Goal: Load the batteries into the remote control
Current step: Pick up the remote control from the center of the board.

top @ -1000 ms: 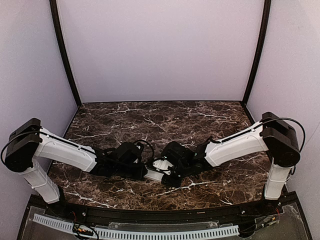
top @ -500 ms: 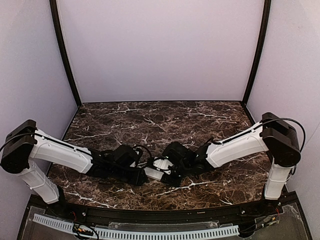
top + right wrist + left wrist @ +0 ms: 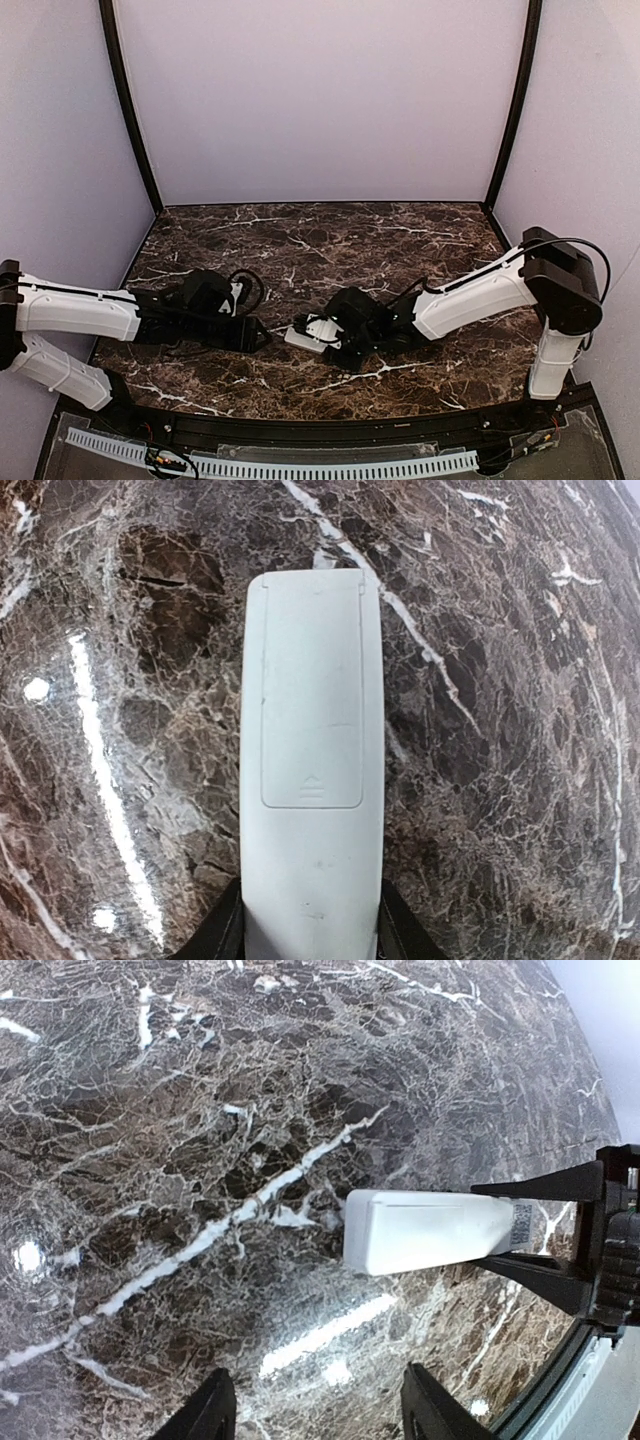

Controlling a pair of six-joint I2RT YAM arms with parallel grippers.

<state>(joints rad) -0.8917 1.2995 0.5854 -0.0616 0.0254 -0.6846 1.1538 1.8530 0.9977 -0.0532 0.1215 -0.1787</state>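
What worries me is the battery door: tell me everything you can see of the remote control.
The remote control is a slim white plastic bar, back side up, battery door closed, with an arrow mark. The right pincer clamps its labelled end; the rest juts out level, low over or on the marble table.

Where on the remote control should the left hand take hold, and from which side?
Probably the free end of the remote control, pinched across its narrow long edges, coming from the left. The right hand clamps the other end, and the battery cover faces up, so leave it uncovered.
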